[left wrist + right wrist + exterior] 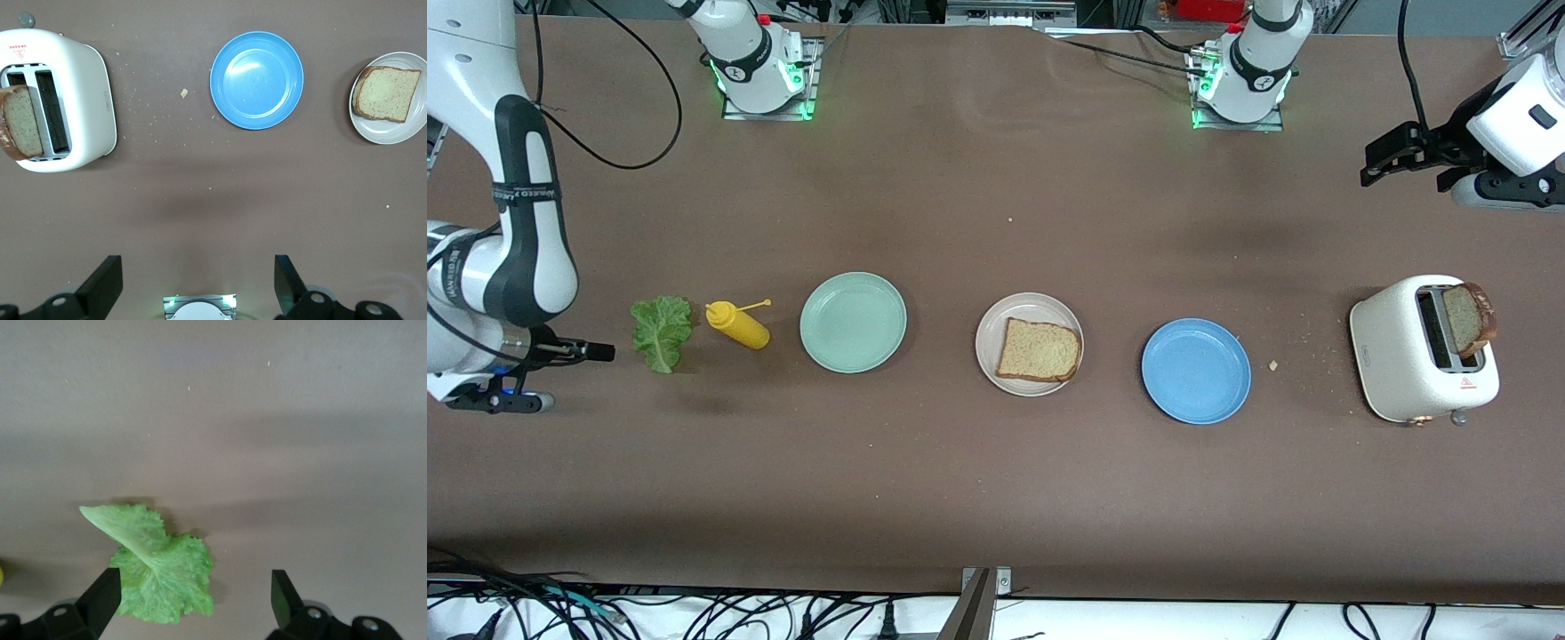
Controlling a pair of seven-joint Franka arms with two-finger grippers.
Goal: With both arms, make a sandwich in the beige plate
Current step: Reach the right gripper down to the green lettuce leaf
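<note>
The table [978, 498] carries a row of things. At the left arm's end stands a white toaster [1405, 356] with a slice of brown bread [1465, 318] standing up out of one slot. The left gripper [1392, 160] hangs in the air over bare table near that toaster, wrist turned so its camera looks down on the toaster, the blue plate [1196, 371] and the beige plate [1009, 324]; its two black fingers [103, 283] stand wide apart with nothing between them.

The beige plate sits mid-table, well apart from both grippers, with one bread slice [1039, 350] lying flat on it. That slice looks light, soft and crumbly; a hard pinch would likely dent it. The toaster slice seems best taken by its raised top edge, across its thickness, and lifted straight up.

The right gripper [560, 369] is low at the right arm's end of the table, just beside the lettuce leaf [662, 331], fingers [100, 600] spread open and empty. In the right wrist view the leaf lies partly between the fingertips and ahead of them. It appears very light, limp and thin, easily torn, with one edge curled up; the paler rib at that raised end probably offers the firmest hold. Next to the leaf lie a yellow squeeze bottle [738, 325] and then a mint-green plate [853, 322].
</note>
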